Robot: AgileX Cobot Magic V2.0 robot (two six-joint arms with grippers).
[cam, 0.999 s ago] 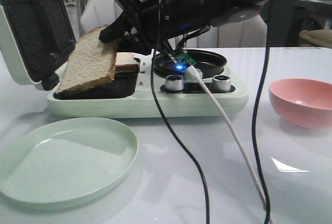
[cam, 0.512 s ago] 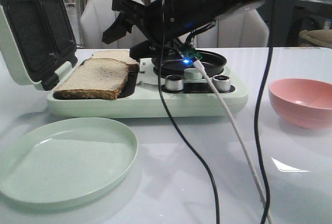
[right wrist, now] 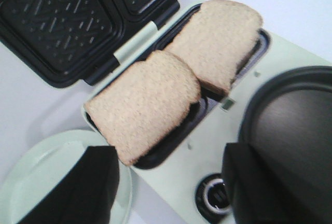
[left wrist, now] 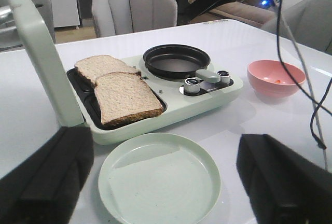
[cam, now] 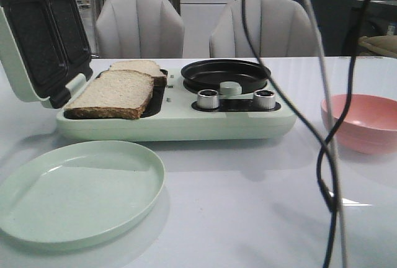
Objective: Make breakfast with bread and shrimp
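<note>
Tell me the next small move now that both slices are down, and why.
Probably send the right gripper, open and empty, toward the pink bowl: both bread slices lie in the open sandwich maker, and a small orange piece, likely the shrimp, sits in that bowl.

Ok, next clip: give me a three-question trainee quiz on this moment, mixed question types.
1. True or false: both slices of the bread lie flat in the open sandwich maker.
2. Which dish holds the small orange piece that may be the shrimp? A) green plate B) pink bowl C) black pan
3. Fill in: the right gripper has its jaws ____ with nothing between them.

Key:
1. True; the slices overlap slightly.
2. B, the pink bowl; the green plate and black pan hold nothing.
3. open
</note>
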